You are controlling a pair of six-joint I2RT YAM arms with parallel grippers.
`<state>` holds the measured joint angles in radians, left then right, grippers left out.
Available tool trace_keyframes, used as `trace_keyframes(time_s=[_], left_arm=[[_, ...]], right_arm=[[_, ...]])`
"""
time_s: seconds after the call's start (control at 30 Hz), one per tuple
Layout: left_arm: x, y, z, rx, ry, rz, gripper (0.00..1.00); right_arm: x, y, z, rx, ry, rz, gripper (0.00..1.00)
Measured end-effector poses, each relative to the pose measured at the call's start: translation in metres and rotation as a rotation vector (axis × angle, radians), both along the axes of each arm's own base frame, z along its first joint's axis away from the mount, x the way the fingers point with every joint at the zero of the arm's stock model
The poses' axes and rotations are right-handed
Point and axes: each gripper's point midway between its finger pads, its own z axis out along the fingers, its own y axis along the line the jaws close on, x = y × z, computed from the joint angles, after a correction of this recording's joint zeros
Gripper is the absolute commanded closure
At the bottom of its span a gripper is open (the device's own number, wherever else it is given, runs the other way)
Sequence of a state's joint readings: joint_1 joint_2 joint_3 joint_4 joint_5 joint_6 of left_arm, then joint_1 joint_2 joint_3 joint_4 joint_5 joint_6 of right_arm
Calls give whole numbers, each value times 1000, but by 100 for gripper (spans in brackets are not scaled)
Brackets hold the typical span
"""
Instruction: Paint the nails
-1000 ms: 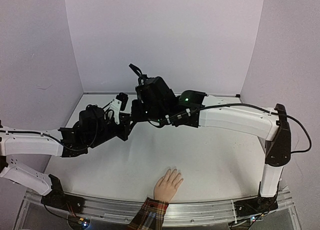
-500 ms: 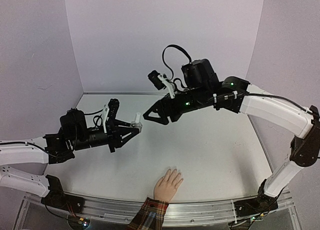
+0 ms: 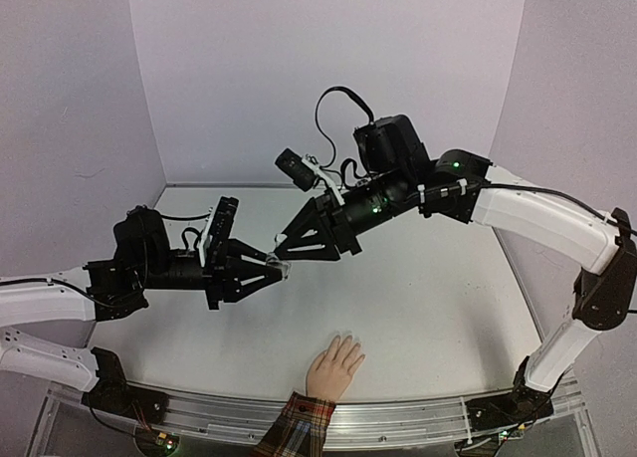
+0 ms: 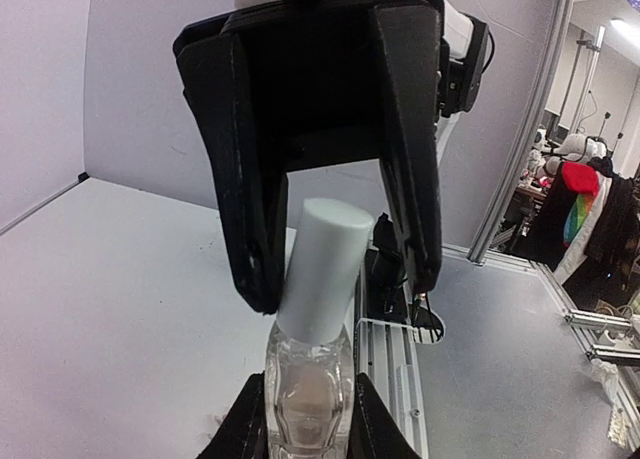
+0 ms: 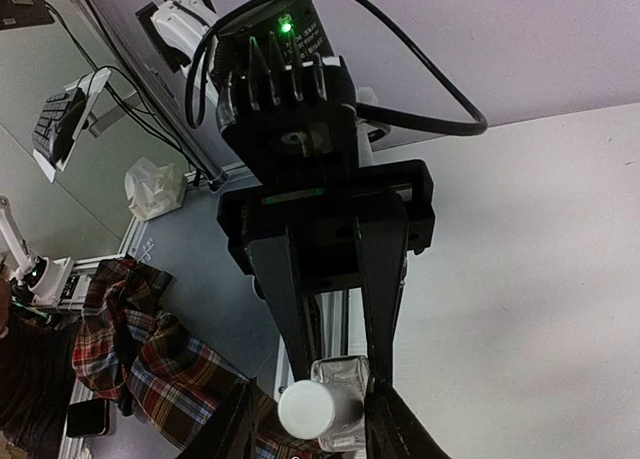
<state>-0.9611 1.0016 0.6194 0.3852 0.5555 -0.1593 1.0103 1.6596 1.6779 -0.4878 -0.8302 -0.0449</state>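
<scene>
My left gripper [image 3: 269, 271] is shut on a small clear bottle [image 3: 278, 267] with a white cap and holds it in the air above the table's middle. In the left wrist view [image 4: 308, 424] the bottle [image 4: 306, 389] stands between my fingers, its cap [image 4: 322, 264] tilted. My right gripper [image 3: 283, 249] is open, its fingers straddling the cap with a gap on one side; the right wrist view [image 5: 310, 419] shows the cap [image 5: 305, 409] end on. The peach hand [image 3: 335, 365] with a red plaid cuff [image 3: 299, 422] lies palm down at the near edge. Its pale nails [image 3: 348, 340] are barely visible.
The white table [image 3: 438, 298] is walled by pale purple panels on three sides. A metal rail [image 3: 418, 417] runs along the near edge. Plaid cloth [image 5: 140, 359] shows below the bottle in the right wrist view.
The arms were apart a moment ago. My right gripper has since come down and left, its open fingers now around the cap. The hand has not moved.
</scene>
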Motion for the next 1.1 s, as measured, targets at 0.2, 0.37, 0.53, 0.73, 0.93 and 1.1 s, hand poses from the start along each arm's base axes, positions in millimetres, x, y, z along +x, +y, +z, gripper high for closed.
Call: trace_keyframes(time_s=[0.2, 0.37, 0.53, 0.73, 0.93, 1.1], left_arm=[[-4, 0, 0, -1, 3, -21, 100], [1, 0, 1, -3, 6, 5, 100], [22, 4, 3, -11, 16, 135, 100], [77, 16, -13, 48, 44, 454, 100], [130, 16, -44, 196, 54, 708, 100], [135, 16, -54, 228, 59, 732, 100]], right_arm=[[0, 3, -4, -5, 8, 12, 85], [3, 4, -5, -8, 3, -5, 97], [23, 11, -6, 13, -3, -101, 100], [77, 28, -23, 5, -40, -484, 100], [130, 32, -51, -102, -65, -1055, 83], [126, 28, -65, -162, -66, -1122, 42]])
